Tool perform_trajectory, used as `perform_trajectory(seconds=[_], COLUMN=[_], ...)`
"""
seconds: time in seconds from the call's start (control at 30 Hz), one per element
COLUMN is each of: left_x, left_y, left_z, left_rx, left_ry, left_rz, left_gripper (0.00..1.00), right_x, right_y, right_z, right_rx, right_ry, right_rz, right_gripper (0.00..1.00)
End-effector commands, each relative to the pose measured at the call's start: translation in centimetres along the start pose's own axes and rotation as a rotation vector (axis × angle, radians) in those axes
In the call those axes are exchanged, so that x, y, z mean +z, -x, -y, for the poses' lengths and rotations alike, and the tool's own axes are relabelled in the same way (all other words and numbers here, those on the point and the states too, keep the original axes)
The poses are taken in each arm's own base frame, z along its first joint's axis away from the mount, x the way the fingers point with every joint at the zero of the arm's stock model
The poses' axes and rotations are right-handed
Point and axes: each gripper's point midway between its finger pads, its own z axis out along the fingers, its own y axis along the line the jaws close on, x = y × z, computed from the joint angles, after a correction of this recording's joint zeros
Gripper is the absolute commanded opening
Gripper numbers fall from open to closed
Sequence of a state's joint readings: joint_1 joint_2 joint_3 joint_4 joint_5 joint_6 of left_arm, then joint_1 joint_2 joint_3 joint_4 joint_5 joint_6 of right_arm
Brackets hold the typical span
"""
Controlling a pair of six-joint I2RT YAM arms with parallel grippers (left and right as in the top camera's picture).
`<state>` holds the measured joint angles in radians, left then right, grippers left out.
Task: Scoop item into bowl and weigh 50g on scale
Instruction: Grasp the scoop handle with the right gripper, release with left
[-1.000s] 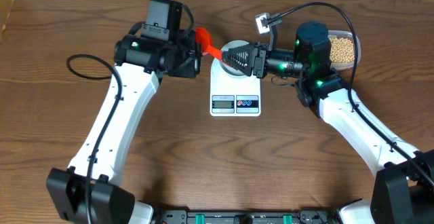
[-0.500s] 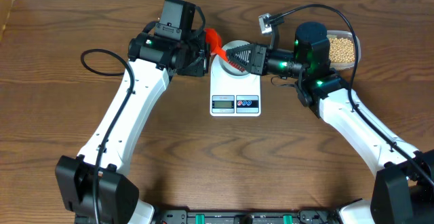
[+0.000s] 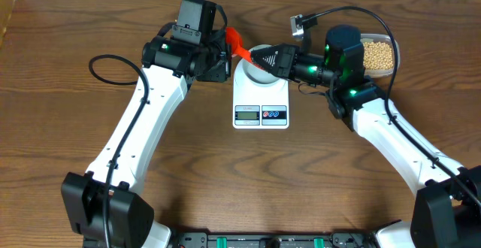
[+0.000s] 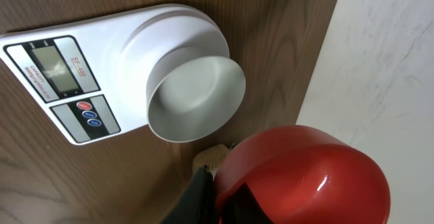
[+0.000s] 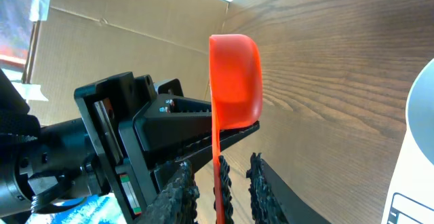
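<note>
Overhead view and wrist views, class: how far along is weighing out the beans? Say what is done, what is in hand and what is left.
Done: the empty bowl sits on the scale. In hand: the left gripper is shut on the red scoop beside the bowl; the right gripper, open, straddles its handle. Left: all scooping of the beans, and the weighing.

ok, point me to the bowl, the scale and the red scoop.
bowl (image 4: 198, 96): left wrist view, on its pale inside floor.
scale (image 3: 261, 95): overhead view, on the bare white platform between bowl and display.
red scoop (image 5: 235, 81): right wrist view, on the cup's rounded back.
</note>
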<state>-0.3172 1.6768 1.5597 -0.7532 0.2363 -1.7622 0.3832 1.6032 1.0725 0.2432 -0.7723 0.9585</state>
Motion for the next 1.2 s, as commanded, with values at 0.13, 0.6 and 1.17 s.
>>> perform_trajectory(seconds=[0.13,0.6,1.17], left_x=[0.3,0.3,0.4], left_y=[0.4,0.0,-1.0], left_z=[-0.2,0.4,0.1], left_rx=[-0.018,-0.012,0.009], left_ry=[0.005,-0.020,-0.013], left_rz=[0.018,0.003,-0.010], left_gripper=[0.07,0.07,0.08], right_x=[0.3,0.4,0.4], right_y=[0.3,0.4,0.4], right_z=[-0.7,-0.4,-0.4], right_rx=[-0.004,0.002,0.002], right_ry=[0.003,-0.016,-0.017], right_rz=[0.012,0.024,0.026], right_gripper=[0.25,0.21,0.13])
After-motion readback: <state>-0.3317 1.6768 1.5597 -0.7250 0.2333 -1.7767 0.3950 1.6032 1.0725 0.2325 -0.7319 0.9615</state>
